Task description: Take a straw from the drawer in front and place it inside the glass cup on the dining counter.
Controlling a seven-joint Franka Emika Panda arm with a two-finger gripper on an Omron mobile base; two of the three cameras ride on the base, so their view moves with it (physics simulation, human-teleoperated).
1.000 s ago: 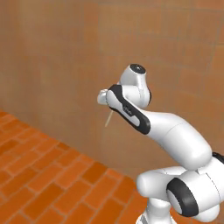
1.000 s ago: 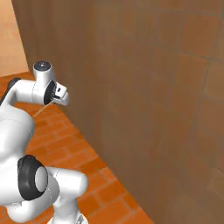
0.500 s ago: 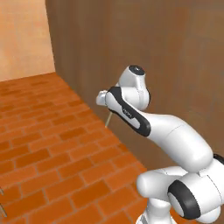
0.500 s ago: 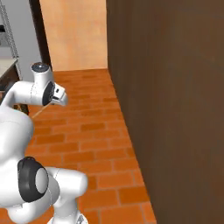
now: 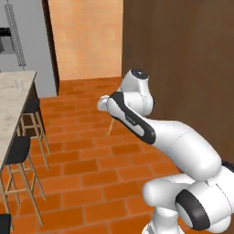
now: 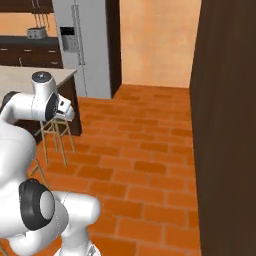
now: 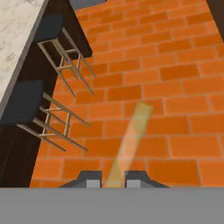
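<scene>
Floor [image 5: 87, 160]: orange-red brick pattern with darker joints. Straw [image 7: 129, 142]: pale yellowish-tan, slightly translucent against the bricks. Dining counter: light beige marbled stone over a dark brown base. Stools [image 7: 37, 103]: dark seats, light tan legs. Tall panel [image 6: 225, 125]: dark brown wood grain. Far wall [image 5: 84, 36]: peach-orange. Fridge [image 6: 82, 45]: flat grey. Arm [image 5: 173, 141]: white with dark joints.
</scene>
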